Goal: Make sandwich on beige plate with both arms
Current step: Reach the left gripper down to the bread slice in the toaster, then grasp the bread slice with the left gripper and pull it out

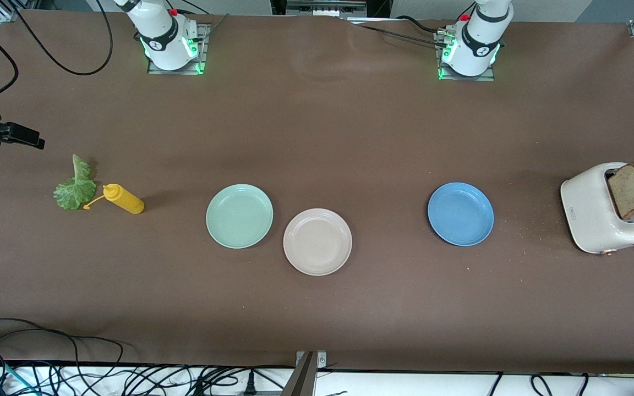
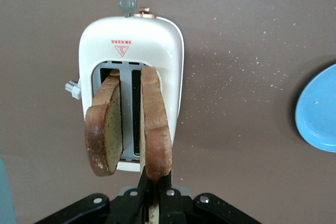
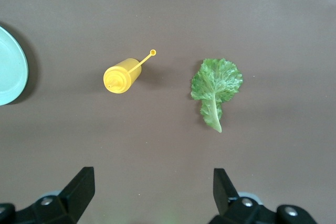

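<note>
Front view: the beige plate (image 1: pixel 317 242) lay bare between the mint-green plate (image 1: pixel 239 215) and blue plate (image 1: pixel 460 214); nothing was assembled. The lettuce leaf (image 1: pixel 76 185) lay beside the mustard bottle (image 1: pixel 123 199).

Left wrist view: the left gripper (image 2: pixel 153 191) was clamped on one bread slice (image 2: pixel 155 129) in the toaster (image 2: pixel 131 51); a second slice (image 2: pixel 105 129) stood alongside.

Right wrist view: the right gripper (image 3: pixel 152 190), fingers apart, hung over the table near the lettuce, empty.

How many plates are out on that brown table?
3. The round mint-green plate lies toward the right arm's end. The round pinkish-beige plate sits beside it, nearer the front camera. The round blue plate lies toward the left arm's end, near the white toaster.
</note>
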`<state>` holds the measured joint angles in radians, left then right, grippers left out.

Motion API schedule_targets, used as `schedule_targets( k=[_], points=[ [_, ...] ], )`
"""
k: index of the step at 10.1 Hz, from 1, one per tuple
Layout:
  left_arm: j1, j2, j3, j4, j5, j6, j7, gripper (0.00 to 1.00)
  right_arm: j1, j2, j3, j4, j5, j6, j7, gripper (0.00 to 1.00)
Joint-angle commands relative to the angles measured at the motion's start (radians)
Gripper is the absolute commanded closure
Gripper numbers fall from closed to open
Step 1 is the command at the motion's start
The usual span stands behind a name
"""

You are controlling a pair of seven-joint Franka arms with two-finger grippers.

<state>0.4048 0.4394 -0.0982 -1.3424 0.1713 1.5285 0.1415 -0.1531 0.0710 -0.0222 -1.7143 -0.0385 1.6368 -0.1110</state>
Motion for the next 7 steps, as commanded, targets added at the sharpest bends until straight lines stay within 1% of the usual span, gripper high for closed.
schedule_targets(
  k=[1, 3, 4, 6, 7],
  points=[
    [-0.034, 0.047, 0.002, 0.132, -0.036, -0.109, -0.048, 1.00, -0.002, -0.005, 0.001, 0.010, 0.000, -0.018, -0.013, 0.00],
    [-0.037, 0.042, -0.005, 0.135, -0.152, -0.143, -0.100, 1.00, -0.002, -0.005, 0.002, 0.010, 0.000, -0.018, -0.013, 0.00],
    [-0.050, 0.042, -0.012, 0.134, -0.233, -0.149, -0.132, 1.00, -0.002, -0.005, 0.002, 0.010, 0.000, -0.018, -0.013, 0.00],
    [-0.125, 0.050, -0.012, 0.114, -0.411, -0.177, -0.210, 1.00, -0.002, -0.005, 0.002, 0.010, 0.000, -0.018, -0.013, 0.00],
    [-0.171, 0.082, -0.012, 0.114, -0.525, -0.177, -0.244, 1.00, -0.002, -0.005, 0.002, 0.010, 0.000, -0.018, -0.013, 0.00]
  ],
)
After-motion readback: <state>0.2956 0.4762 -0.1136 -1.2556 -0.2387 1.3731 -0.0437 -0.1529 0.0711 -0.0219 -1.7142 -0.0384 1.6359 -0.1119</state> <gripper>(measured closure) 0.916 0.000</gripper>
